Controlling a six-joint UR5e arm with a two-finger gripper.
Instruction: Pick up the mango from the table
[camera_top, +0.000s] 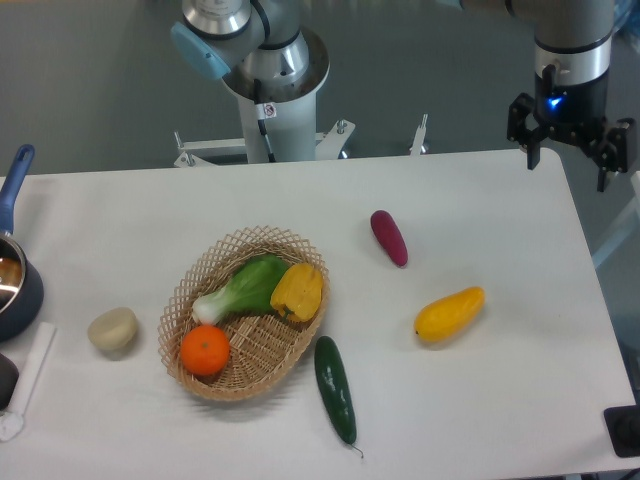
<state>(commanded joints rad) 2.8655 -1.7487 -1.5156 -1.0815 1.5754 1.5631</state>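
my gripper (570, 160) hangs over the far right corner of the table (480, 390), fingers spread apart and holding nothing; the mango (450, 313) lies on the white top well apart from me, toward the near right side, tilted with one end raised toward the right; a purple vegetable (389, 237) rests beyond it; a dark green cucumber (335, 388) lies beside the wicker basket (200, 275), which holds an orange (205, 350), a yellow pepper (297, 291) and a leafy green (245, 286).
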